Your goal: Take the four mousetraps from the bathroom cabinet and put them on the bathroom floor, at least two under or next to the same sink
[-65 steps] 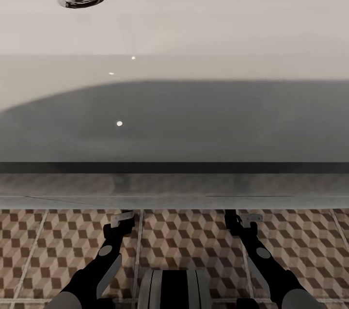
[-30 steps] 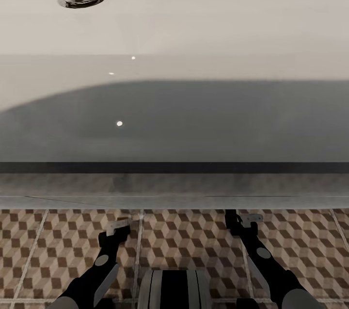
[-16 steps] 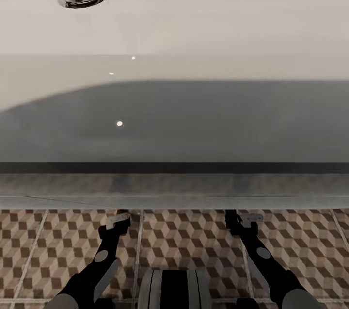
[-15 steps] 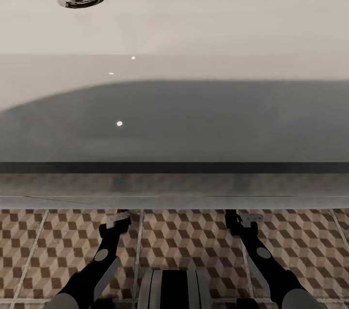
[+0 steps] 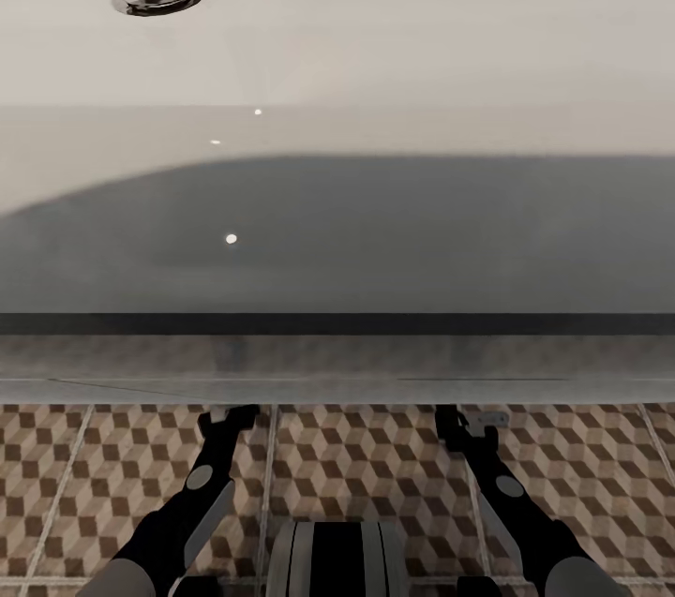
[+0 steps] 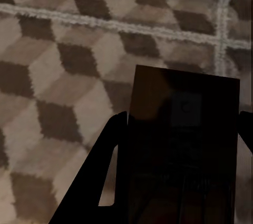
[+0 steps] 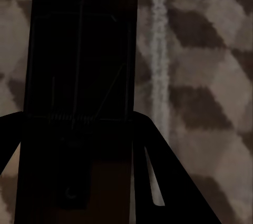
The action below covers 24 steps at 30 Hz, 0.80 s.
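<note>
Each gripper is clamped on a mousetrap: one dark board (image 6: 182, 145) in the left gripper (image 5: 228, 416), another (image 7: 79, 92) in the right gripper (image 5: 466, 420), both just above the bathroom floor (image 5: 366, 466). The white bathroom sink (image 5: 375, 63) spreads ahead. Since a second ago the left gripper has edged forward; the right is unchanged.

The bathroom sink (image 5: 337, 231) overhangs ahead, barring upward reach; below its front edge, bare bathroom floor (image 5: 366, 456) lies open between the 2 arms.
</note>
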Motion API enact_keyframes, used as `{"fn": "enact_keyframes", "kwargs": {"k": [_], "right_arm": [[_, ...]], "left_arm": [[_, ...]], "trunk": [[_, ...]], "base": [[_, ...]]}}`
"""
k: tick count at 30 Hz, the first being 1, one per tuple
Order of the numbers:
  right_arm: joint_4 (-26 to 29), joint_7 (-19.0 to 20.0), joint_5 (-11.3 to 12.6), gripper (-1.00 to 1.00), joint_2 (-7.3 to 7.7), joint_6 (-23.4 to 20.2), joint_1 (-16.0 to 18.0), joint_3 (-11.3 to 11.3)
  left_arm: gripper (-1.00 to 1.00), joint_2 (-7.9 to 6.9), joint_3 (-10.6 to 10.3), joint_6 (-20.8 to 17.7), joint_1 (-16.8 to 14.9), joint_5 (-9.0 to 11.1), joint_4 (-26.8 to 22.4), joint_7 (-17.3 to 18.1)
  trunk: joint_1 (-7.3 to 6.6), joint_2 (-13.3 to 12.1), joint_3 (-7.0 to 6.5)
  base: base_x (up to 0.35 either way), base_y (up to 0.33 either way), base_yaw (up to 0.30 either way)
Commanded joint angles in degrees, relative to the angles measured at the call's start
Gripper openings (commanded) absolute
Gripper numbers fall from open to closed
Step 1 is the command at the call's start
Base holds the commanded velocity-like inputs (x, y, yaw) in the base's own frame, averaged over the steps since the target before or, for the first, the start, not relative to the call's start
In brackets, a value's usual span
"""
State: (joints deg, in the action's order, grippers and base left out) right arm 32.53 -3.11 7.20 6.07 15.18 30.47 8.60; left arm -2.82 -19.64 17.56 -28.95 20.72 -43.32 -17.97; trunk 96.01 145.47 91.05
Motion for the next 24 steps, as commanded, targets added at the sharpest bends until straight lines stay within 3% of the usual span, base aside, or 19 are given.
{"fn": "enact_keyframes", "kwargs": {"k": [1,7,10,14,17,24], "right_arm": [[0.2,-0.14,0.8,-1.0,0.08,0.26,0.03,0.46],[0.78,-0.14,0.8,-1.0,0.08,0.24,0.03,0.46],[0.85,-0.14,0.8,-1.0,0.08,0.22,0.03,0.46],[0.86,-0.14,0.8,-1.0,0.08,0.21,0.03,0.46],[0.87,-0.14,0.8,-1.0,0.08,0.26,0.03,0.46],[1.26,-0.14,0.81,-1.0,0.08,0.28,0.03,0.46]], "left_arm": [[-1.0,-0.12,-0.48,0.26,-0.07,0.25,-0.1,-0.48],[-1.0,-0.1,-0.45,0.33,-0.13,-1.17,-1.43,1.14],[-1.0,-0.02,-0.38,0.34,-0.14,-1.5,-1.83,5.66],[-1.0,0.04,0.74,0.57,-0.14,-1.56,-1.39,9.08],[-1.0,0.19,2.32,0.76,-0.14,-1.62,-0.48,10.06],[-1.0,0.44,3.21,2.69,-0.14,-1.69,0.56,10.55]], "trunk": [[-0.01,0.01,0.03],[-0.01,0.01,0.03],[-0.01,0.01,0.03],[-0.01,0.01,0.03],[-0.01,0.01,0.03],[-0.01,0.01,0.03]], "base": [[0.0,0.0,0.0],[0.0,0.0,0.0],[0.0,0.0,0.0],[0.0,0.0,0.0],[0.0,0.0,0.0],[0.0,0.0,0.0]]}}
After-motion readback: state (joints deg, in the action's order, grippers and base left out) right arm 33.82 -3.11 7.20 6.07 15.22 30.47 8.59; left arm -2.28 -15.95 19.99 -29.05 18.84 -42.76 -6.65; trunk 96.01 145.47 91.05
